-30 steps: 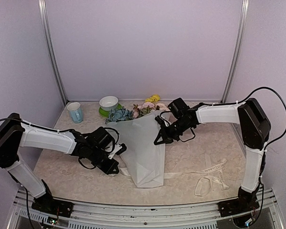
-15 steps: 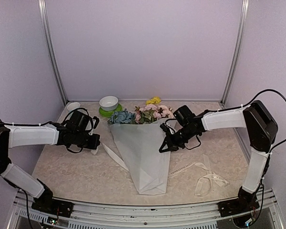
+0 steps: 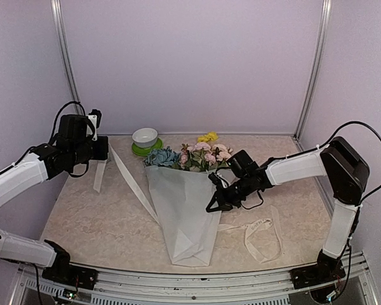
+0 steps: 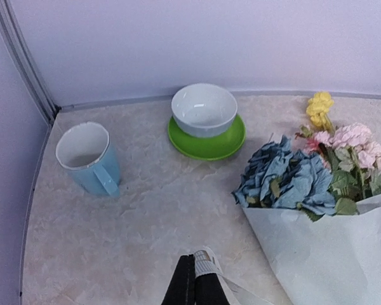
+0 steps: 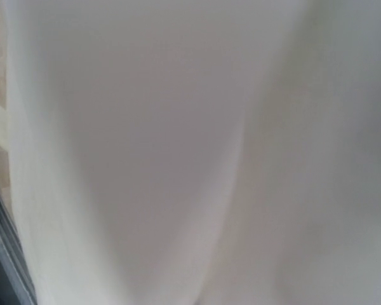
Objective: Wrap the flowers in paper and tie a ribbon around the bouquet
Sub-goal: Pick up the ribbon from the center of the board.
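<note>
The bouquet (image 3: 184, 203) lies in the middle of the counter (image 3: 89, 222), with its narrow end toward the near edge and the flowers (image 3: 197, 155) — pink, yellow and blue — toward the back wall. The left pincer (image 3: 103, 148) is raised over the left back part of the counter and is pressed together on the ribbon (image 3: 132, 184). One strip slants from it down to the left side of the cone, and a short end hangs free. The right pincer (image 3: 211, 204) is closed at the cone's right edge; whether it pinches the paper (image 5: 190, 152) cannot be told — its camera sees only blurred white sheet. At the back stand a blue mug (image 4: 89, 159) and a white bowl (image 4: 203, 108) on a green saucer (image 4: 206, 145).
</note>
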